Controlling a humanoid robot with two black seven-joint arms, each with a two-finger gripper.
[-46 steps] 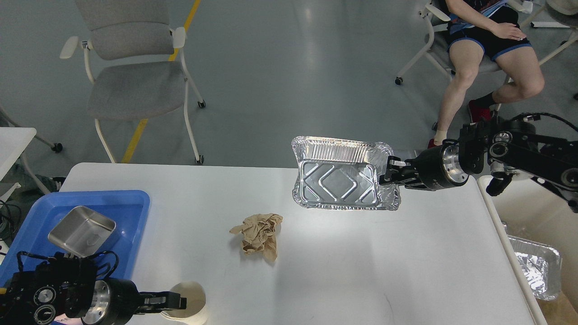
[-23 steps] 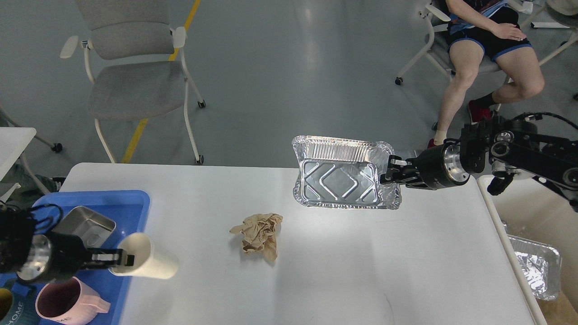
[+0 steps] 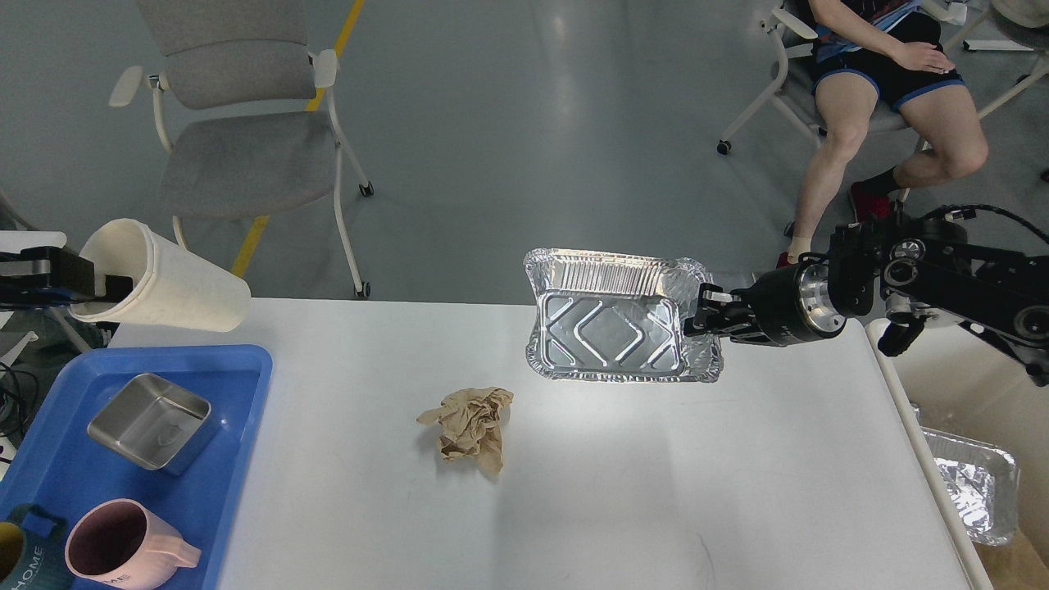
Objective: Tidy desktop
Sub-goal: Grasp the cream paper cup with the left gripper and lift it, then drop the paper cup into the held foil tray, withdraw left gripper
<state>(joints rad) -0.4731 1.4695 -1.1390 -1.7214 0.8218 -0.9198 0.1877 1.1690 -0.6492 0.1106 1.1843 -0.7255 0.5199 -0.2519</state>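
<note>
Desktop (image 3: 574, 492): white, spanning the foreground, near edge cut off. On it: crumpled paper (image 3: 469, 428); blue tray (image 3: 238, 385), partly out of frame. Our right gripper (image 3: 703, 315) clamps the foil pan (image 3: 615, 328) by its rim. Our left gripper (image 3: 98, 287), mostly cropped, pinches a paper cup (image 3: 164, 283) aloft.

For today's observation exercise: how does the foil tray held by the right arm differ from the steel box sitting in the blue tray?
The foil tray is crinkled, ribbed and wide; the steel box is smooth-walled and smaller. The foil tray is gripped at its right rim by the right gripper over the desktop; the steel box rests untouched in the blue tray. Both are empty, silvery and rectangular.
</note>
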